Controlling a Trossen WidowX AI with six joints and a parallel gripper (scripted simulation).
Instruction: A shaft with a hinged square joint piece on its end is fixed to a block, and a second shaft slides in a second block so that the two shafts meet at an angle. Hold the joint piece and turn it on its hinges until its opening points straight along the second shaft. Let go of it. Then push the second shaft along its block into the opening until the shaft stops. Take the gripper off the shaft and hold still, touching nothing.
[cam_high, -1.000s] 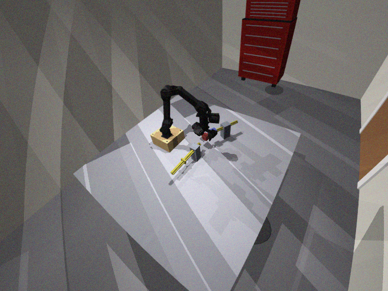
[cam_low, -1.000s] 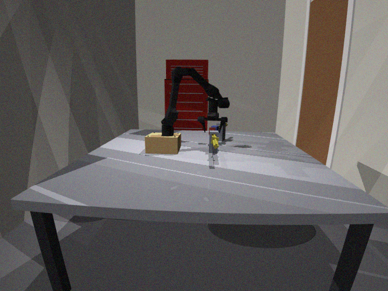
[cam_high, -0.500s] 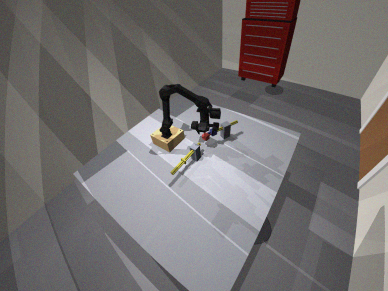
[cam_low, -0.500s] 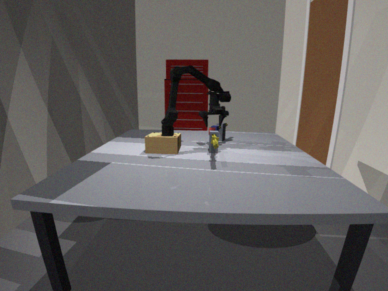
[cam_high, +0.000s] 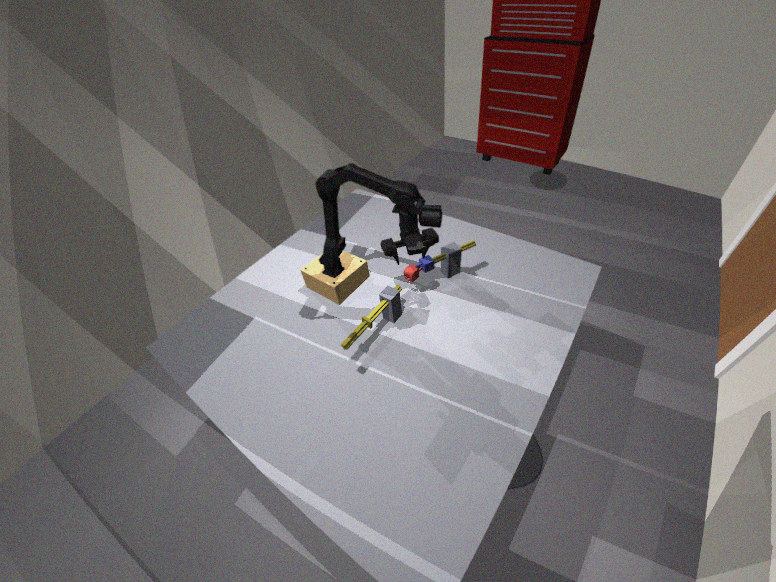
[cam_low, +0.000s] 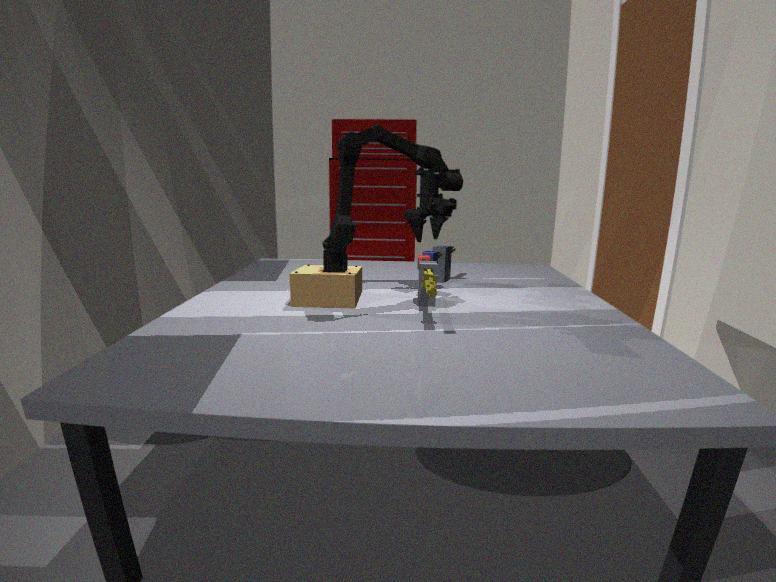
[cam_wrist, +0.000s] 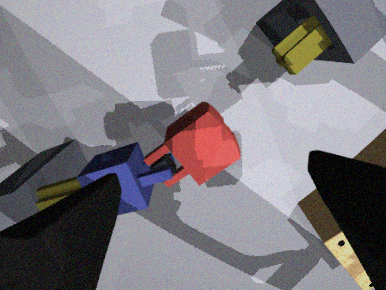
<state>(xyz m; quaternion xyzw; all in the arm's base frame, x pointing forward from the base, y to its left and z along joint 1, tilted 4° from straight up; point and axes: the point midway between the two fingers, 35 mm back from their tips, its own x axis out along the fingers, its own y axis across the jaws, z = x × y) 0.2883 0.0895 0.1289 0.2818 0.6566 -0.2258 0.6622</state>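
Note:
My gripper (cam_high: 411, 258) (cam_low: 427, 239) (cam_wrist: 214, 172) is open and empty above the red joint piece (cam_high: 411, 273) (cam_low: 424, 258) (cam_wrist: 207, 142), not touching it. The red piece hangs on its hinge from the blue part (cam_high: 426, 263) (cam_wrist: 130, 175), on the end of the fixed shaft (cam_high: 467, 245) (cam_wrist: 55, 192) in the far grey block (cam_high: 451, 261) (cam_low: 442, 268). The yellow second shaft (cam_high: 360, 332) (cam_low: 429, 283) (cam_wrist: 302, 50) passes through the near grey block (cam_high: 391, 306) (cam_wrist: 350, 25). Its inner end is apart from the red piece, which faces roughly toward it. The opening is hidden, so exact alignment cannot be told.
The arm stands on a wooden base box (cam_high: 335, 281) (cam_low: 325, 289) (cam_wrist: 352, 255) left of the blocks. A raised yellow collar (cam_high: 367, 322) sits on the second shaft outside the near block. Red drawer cabinets (cam_high: 523, 93) (cam_low: 376, 213) stand beyond the table.

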